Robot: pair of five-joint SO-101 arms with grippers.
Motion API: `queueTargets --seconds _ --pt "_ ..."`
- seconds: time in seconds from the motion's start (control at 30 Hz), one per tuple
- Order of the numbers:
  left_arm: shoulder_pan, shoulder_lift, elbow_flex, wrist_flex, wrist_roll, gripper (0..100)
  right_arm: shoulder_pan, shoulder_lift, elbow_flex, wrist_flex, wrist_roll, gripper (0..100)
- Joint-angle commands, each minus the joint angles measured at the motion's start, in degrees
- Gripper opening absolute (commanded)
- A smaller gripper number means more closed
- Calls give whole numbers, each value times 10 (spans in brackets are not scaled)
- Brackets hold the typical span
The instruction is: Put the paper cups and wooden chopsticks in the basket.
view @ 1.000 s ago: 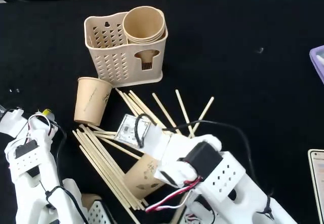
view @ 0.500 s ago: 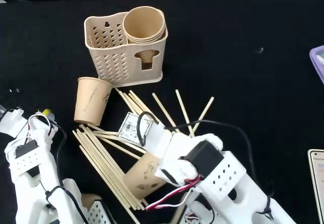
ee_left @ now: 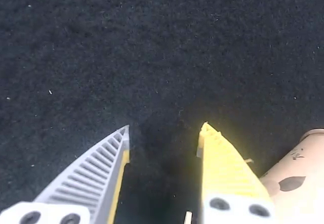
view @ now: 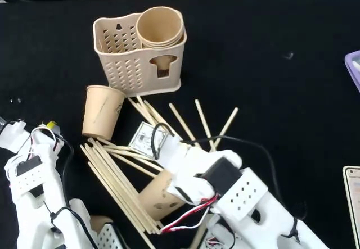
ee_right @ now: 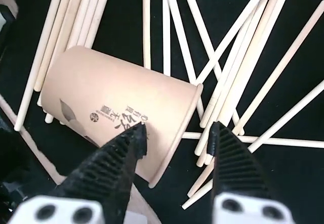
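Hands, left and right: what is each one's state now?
Left hand: open, holding nothing.
Right hand: open, at the rim of the lying tan paper cup.

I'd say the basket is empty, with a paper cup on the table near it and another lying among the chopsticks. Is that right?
Not quite: the basket is not empty. The high view shows stacked paper cups in one of its compartments. The rest holds: a cup is on the table near it, and a second cup lies among the chopsticks.
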Motion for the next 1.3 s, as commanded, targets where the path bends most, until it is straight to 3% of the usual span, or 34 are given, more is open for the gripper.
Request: queueTargets --seconds 0.0,0.13,0.6,0.67,0.9,1.1,1.27 --pt "5 -12 -15 -5 3 223 5 -12 -2 4 40 155" --pt "5 -12 -15 -5 3 223 9 -13 -28 8 91 11" --pt "4 -12 -15 -5 3 223 16 -13 -175 83 106 11" --pt "4 -12 -15 -5 3 223 47 -13 -187 82 115 11" --pt "4 -12 -15 -5 3 223 251 -8 -166 38 276 11" --pt "5 -12 -15 -5 3 223 267 -13 -109 17 249 23" --pt "7 -12 -15 -6 3 223 267 -8 -168 69 138 238"
